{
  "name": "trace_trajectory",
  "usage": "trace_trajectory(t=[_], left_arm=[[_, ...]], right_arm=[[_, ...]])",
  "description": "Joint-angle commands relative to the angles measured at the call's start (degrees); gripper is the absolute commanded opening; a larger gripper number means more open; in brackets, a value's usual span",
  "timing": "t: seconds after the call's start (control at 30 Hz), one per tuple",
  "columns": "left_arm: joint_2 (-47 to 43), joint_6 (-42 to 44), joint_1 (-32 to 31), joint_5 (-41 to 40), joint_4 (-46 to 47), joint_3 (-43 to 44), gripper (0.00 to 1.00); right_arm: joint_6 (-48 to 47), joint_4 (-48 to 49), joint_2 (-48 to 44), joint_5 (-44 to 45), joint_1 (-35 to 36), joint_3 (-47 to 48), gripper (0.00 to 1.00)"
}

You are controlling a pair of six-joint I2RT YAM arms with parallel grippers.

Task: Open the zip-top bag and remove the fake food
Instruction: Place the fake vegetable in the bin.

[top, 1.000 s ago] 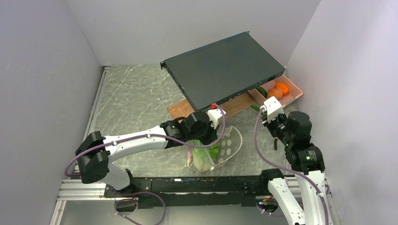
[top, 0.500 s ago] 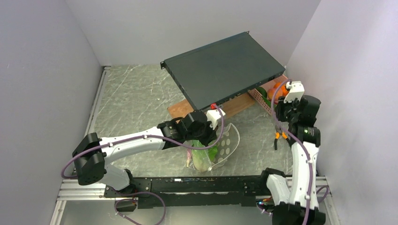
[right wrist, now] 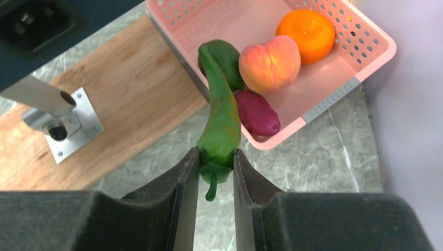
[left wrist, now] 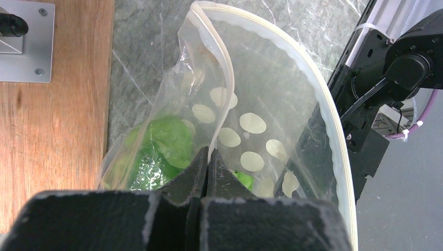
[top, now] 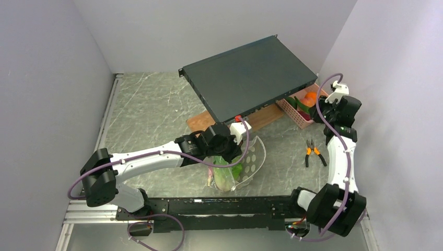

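The left gripper (left wrist: 208, 159) pinches the floppy, slippery zip-top bag (left wrist: 282, 89) by one thin wall, near the table's (top: 151, 110) front. Leafy fake food (left wrist: 167, 138) sits inside. The right gripper (right wrist: 216, 157) squeezes a dark green pepper (right wrist: 222, 117) at its stem end, by the pink basket (right wrist: 339, 91)

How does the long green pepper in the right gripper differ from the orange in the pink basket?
The green pepper is long and curved; the orange is round. The pepper is clamped by its stem end in the right gripper; the orange lies free. The pepper reaches across the pink basket rim, while the orange sits inside, in a far corner. Both look like smooth toy food.
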Motion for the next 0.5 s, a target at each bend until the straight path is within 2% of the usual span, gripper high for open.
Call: trace_trajectory(t=[0.0, 0.47], left_arm=[[-1.95, 0.76, 0.13, 0.75, 2.15, 0.16, 0.0], [-0.06, 0.97, 0.14, 1.17, 2.29, 2.12, 0.0]], right_arm=[[6.93, 10.86, 3.59, -0.07, -0.3, 2.4, 0.0], [13.46, 19.16, 15.93, 0.09, -0.29, 6.26, 0.0]])
